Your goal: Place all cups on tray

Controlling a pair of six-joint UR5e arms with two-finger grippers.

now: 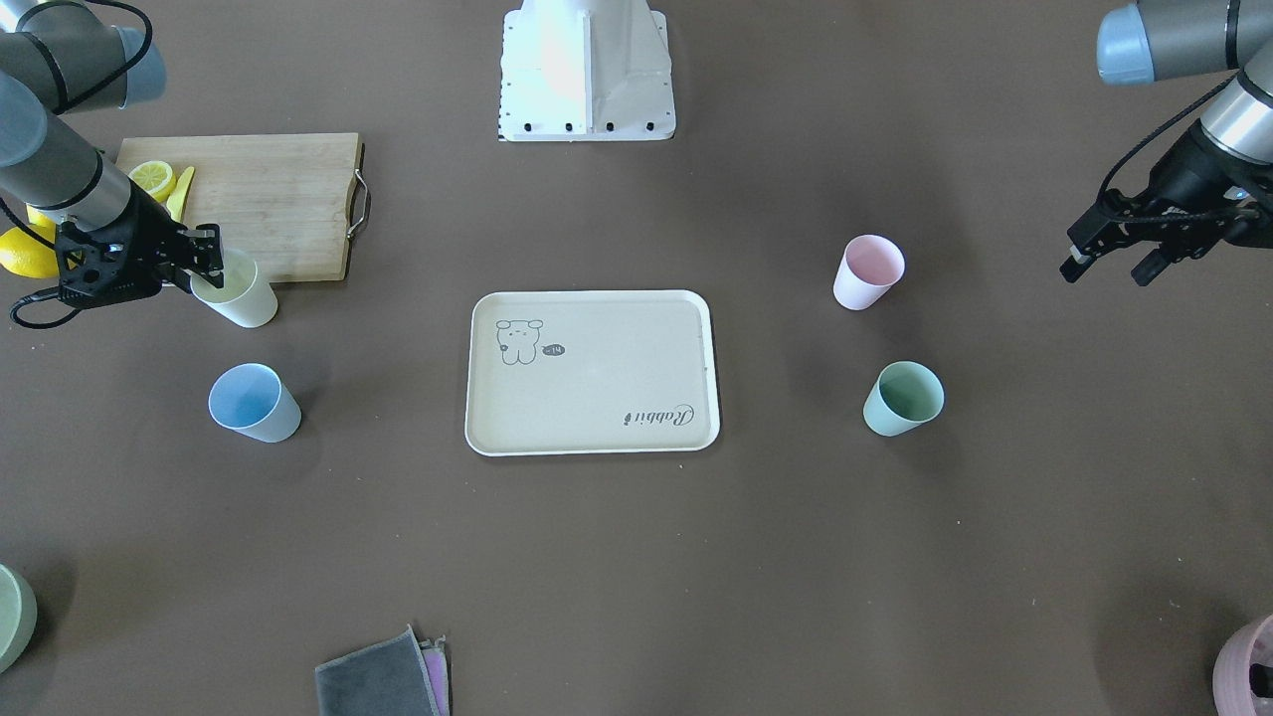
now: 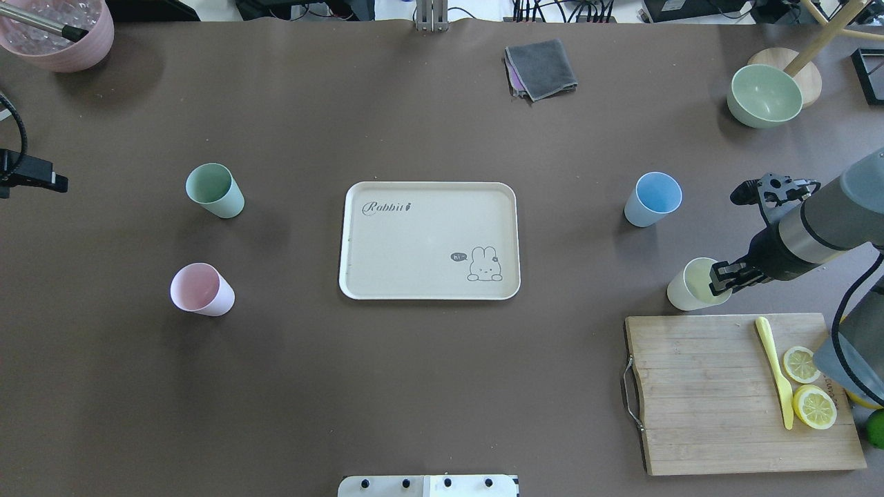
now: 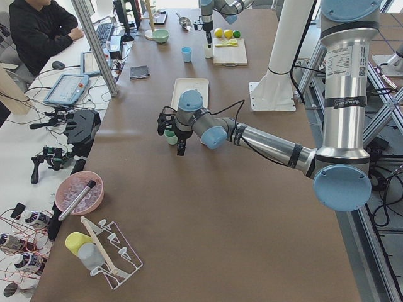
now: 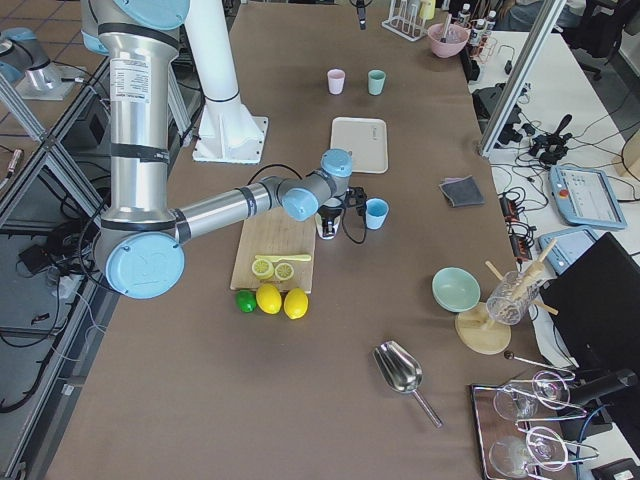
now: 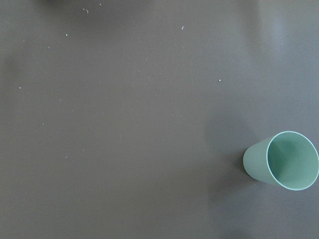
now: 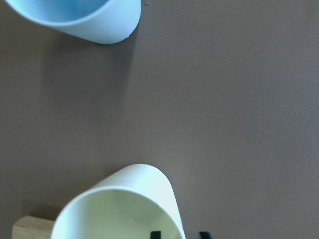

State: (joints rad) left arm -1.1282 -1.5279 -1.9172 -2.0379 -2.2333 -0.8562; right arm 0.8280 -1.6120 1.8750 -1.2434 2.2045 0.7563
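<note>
The cream tray (image 1: 597, 398) lies at the table's middle with nothing on it. The pale yellow cup (image 1: 237, 291) stands by the cutting board's corner. My right gripper (image 1: 207, 261) is at its rim, closing, with the cup wall between its fingertips (image 6: 155, 234). The light blue cup (image 1: 254, 402) stands close by. The pink cup (image 1: 867, 271) and the mint green cup (image 1: 902, 398) stand on the tray's other side. My left gripper (image 1: 1106, 270) hangs open and empty beyond them. The left wrist view shows only the mint cup (image 5: 284, 162).
A bamboo cutting board (image 2: 704, 393) with lemon slices (image 2: 813, 406) and a yellow knife (image 2: 775, 369) lies beside the yellow cup. A pale green bowl (image 2: 764, 95), a pink vessel (image 2: 59, 31) and a folded grey cloth (image 2: 541, 67) sit along the far edge.
</note>
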